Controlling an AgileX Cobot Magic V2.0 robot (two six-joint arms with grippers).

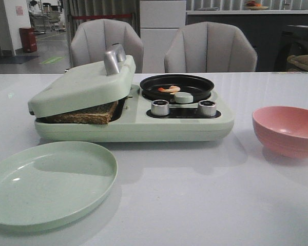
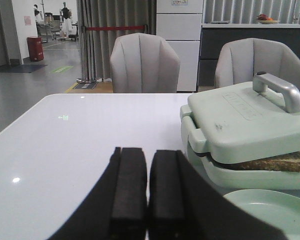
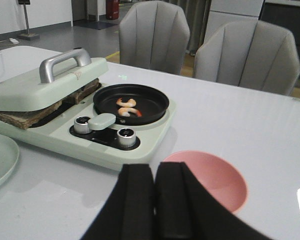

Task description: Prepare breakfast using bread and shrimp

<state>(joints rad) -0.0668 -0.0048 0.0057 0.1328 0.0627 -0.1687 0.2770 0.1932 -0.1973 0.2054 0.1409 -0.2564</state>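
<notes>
Bread (image 1: 84,115) under the lid (image 1: 79,84); shrimp (image 1: 169,89) in the pan (image 1: 176,87); bowl (image 1: 286,130) right.

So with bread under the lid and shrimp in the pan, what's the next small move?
Probably the left gripper reaching for the lid handle: the bread sits toasted under the lid, the green plate waits in front, and both grippers are shut and holding nothing.

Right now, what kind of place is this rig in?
Likely a lab or showroom mock-up of a dining area, not a home kitchen: a white table with a breakfast maker, grey chairs behind, and an open hall with a barrier post.
</notes>
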